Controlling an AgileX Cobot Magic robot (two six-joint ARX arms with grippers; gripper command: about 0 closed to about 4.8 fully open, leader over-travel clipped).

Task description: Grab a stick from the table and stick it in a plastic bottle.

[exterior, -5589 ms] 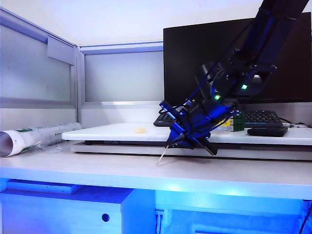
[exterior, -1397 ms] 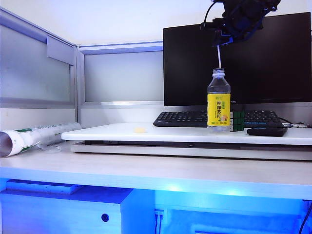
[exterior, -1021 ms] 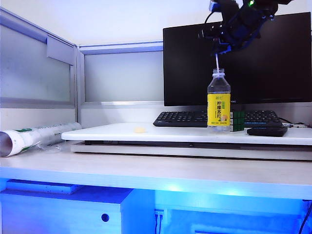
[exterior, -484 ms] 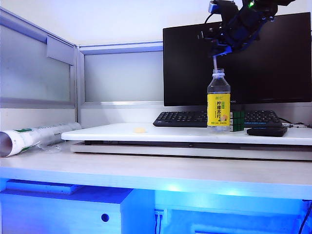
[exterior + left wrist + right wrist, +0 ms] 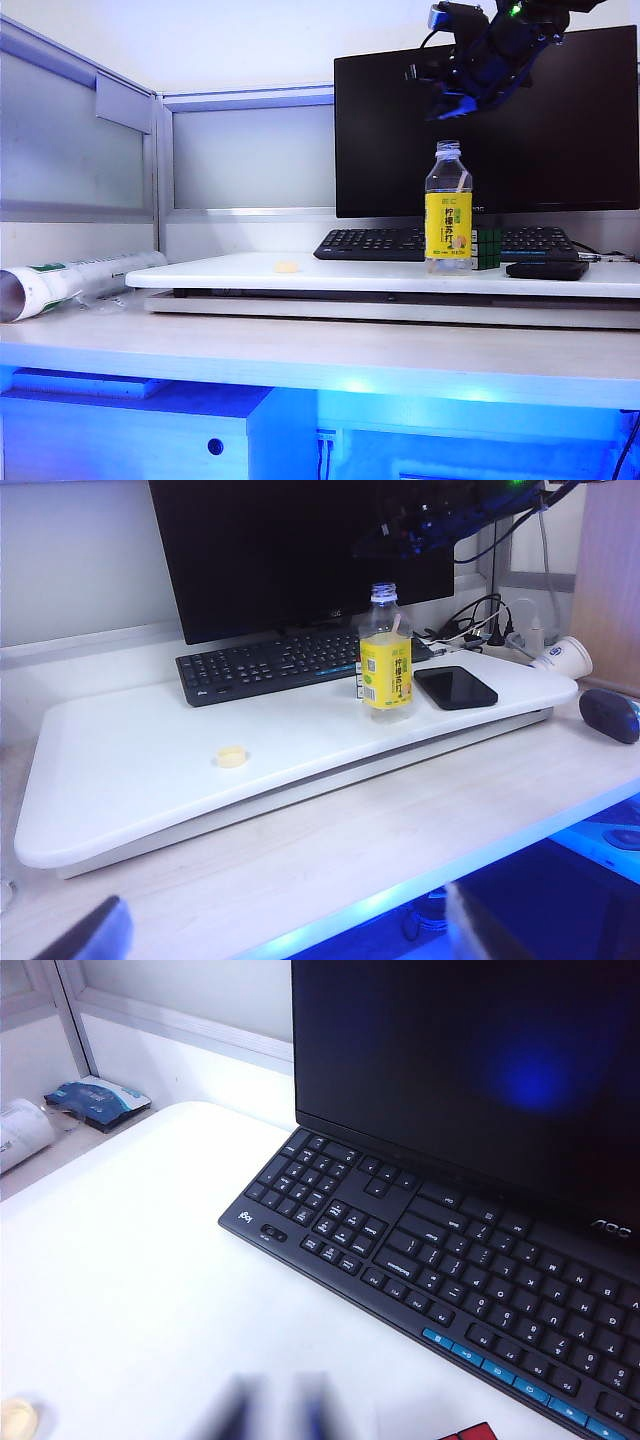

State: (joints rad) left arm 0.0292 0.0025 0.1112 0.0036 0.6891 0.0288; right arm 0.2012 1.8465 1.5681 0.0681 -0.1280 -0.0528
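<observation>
The stick (image 5: 453,186) already leans inside the plastic bottle (image 5: 449,207) on the tabletop's (image 5: 330,275) raised board. The right end effector (image 5: 447,100) hovers just above, fingers nearly together, empty. The left end effector (image 5: 280,935) gapes wide, well apart. Little remains.

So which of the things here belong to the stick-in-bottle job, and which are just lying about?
Job:
- stick, inside the bottle
- plastic bottle
- right gripper, above the bottle
- left gripper, idle, open

Lying about:
- keyboard
- monitor
- phone
- yellow blob
- rolled tube
</observation>
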